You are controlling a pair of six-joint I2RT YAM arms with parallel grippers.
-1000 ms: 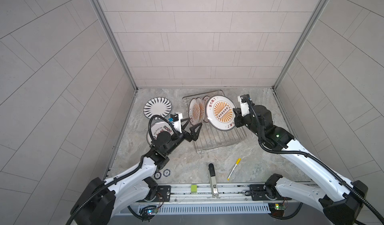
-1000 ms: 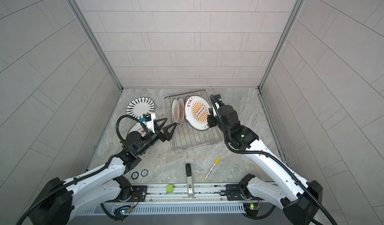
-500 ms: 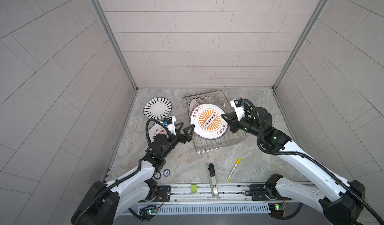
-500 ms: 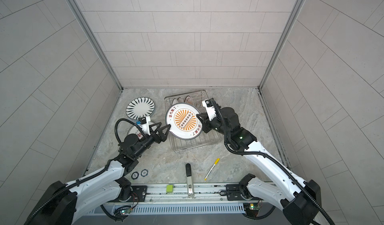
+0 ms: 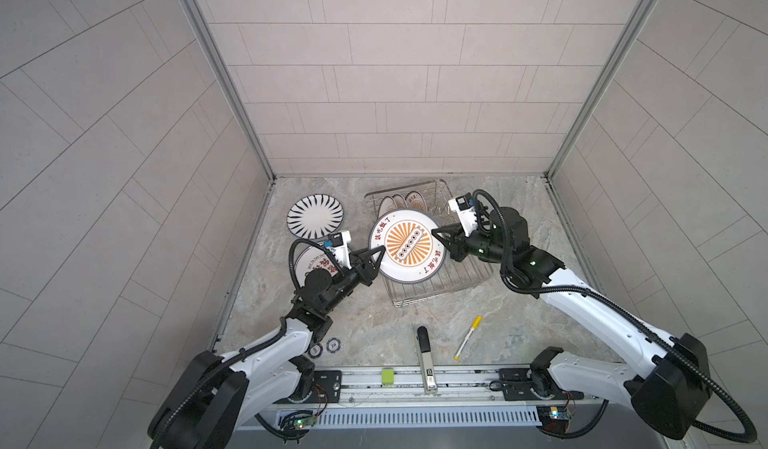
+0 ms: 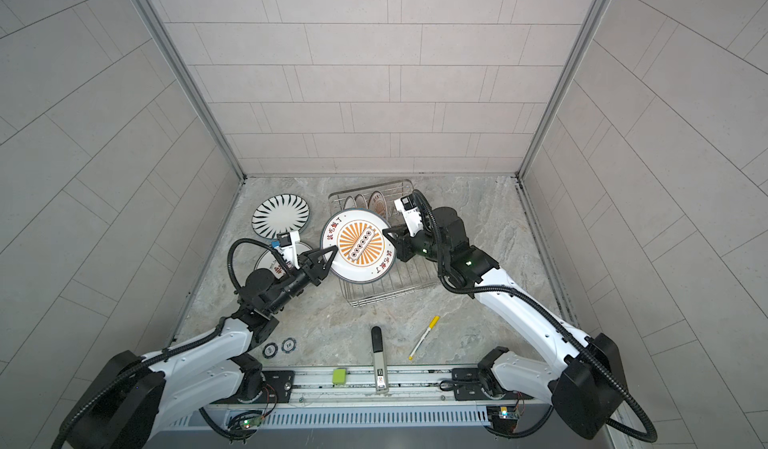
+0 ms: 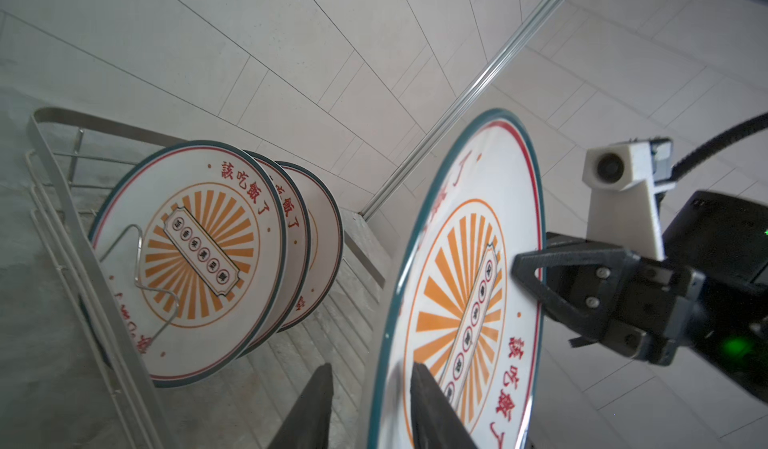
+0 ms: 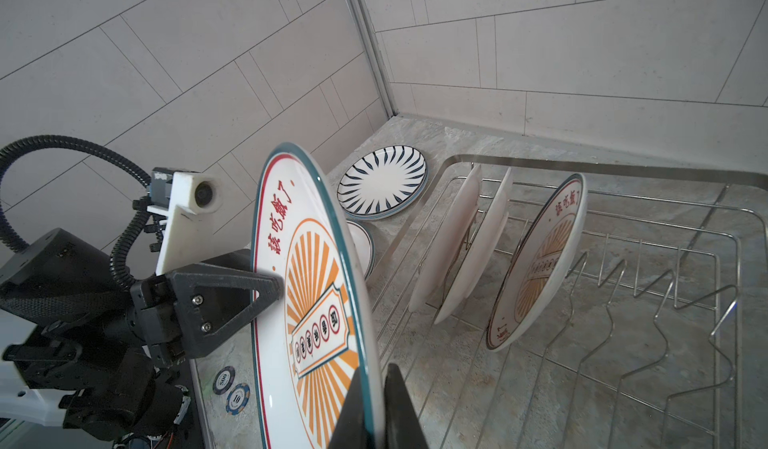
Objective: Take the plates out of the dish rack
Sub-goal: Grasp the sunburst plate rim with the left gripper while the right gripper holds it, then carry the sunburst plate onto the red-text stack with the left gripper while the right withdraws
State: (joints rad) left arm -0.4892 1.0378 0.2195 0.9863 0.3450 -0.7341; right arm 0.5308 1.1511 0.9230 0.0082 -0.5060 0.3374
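Plate with an orange sunburst, round white ceramic with red characters and a dark green rim (image 5: 407, 245), is held over the near left part of the rectangular silver wire dish rack (image 5: 459, 285). Half a second earlier the black left gripper (image 5: 376, 260) stood wide open beside the plate's left edge. Now its jaws have narrowed astride that rim, one finger (image 8: 271, 285) over the painted face. The left wrist view shows a sliver of gap behind the plate, so whether the pinch is made cannot be told. The black right gripper (image 5: 437, 235) stays clenched on the opposite rim; a second ago it held the plate farther right and farther back. Nearest the rail, only the top views show a black-and-silver bar-shaped tool (image 5: 424, 353) and a white pen with a yellow cap (image 5: 467, 337) on the grey marbled tabletop (image 5: 365, 314). Two small round poker chips (image 8: 231, 388) and, beyond them, a white plate with black radial stripes (image 8: 382, 182) appear in the right wrist view and both top views, not in the left wrist view. A white plate with red markings (image 5: 316, 260) lies partly under the left arm. Farthest, three more sunburst plates (image 7: 187, 256) stand upright at the rack's far end; the left wrist view shows all three faces, the right wrist view shows two nearly edge-on.
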